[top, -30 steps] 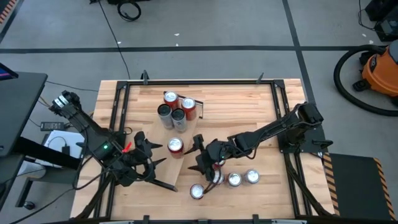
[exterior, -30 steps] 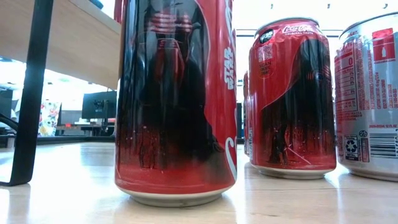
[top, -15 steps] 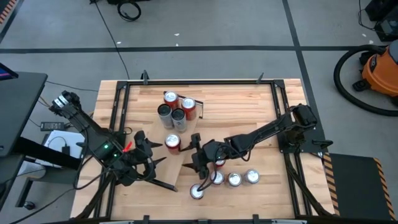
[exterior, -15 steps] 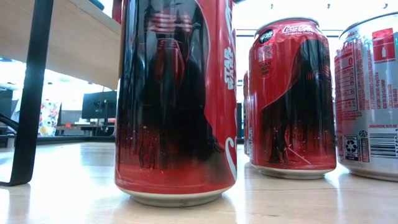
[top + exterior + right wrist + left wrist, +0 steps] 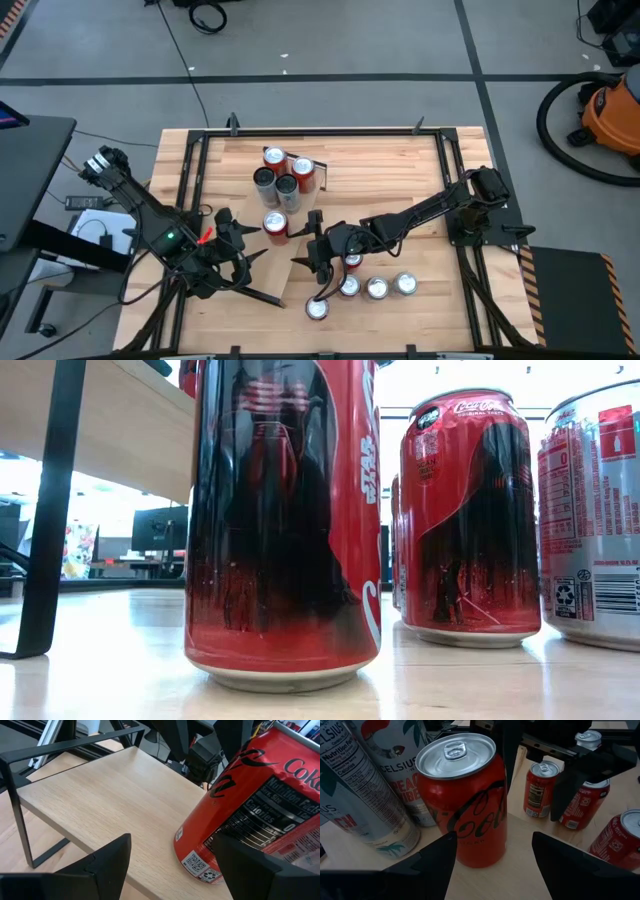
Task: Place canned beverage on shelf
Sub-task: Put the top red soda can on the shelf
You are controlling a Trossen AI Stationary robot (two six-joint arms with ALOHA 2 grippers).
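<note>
Can: I see a red cola can (image 5: 465, 805), silver top, standing upright on the shelf (image 5: 105, 795), a pale wood plank.
Right gripper (image 5: 312, 243): fingers spread, flanking it, ungripped.
Left gripper (image 5: 492, 855): fingers apart, empty.

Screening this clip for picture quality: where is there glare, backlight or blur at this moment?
Low view: the bright room behind leaves the nearest red can backlit, its face dark. Left wrist view: light glints off the red can's lid, and the arm's own fingers are dark and blurred. Right wrist view: the shelf is evenly lit, the fingers blurred.
</note>
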